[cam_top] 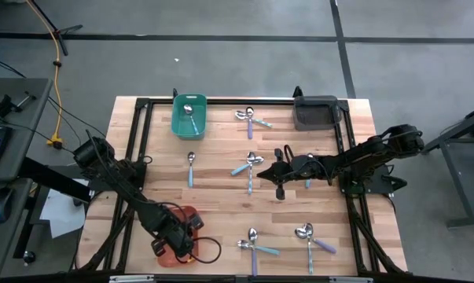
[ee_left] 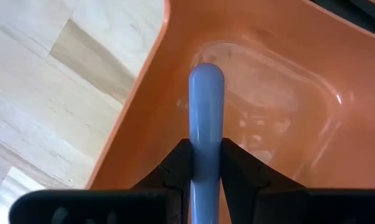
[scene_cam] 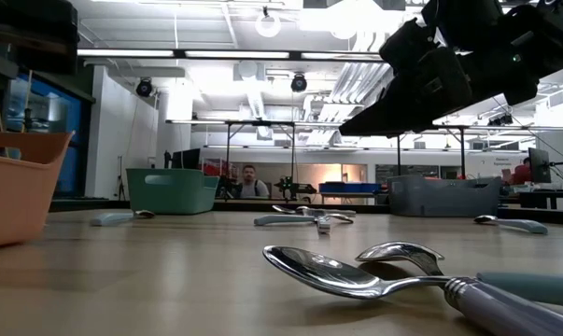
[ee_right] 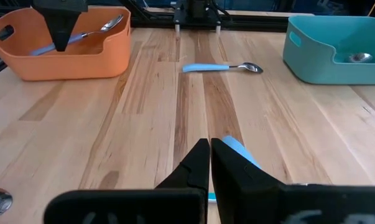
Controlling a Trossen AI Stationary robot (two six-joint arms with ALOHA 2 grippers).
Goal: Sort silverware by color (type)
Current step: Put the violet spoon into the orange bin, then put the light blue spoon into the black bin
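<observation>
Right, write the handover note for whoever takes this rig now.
Left gripper: shut on a blue-handled spoon, held over the orange bin; not released.
Right gripper: shut, empty, mid-table above a light blue spoon handle.
Done: one spoon lies in the teal bin.
Left: spoons scattered on the table; the grey bin looks empty.
</observation>
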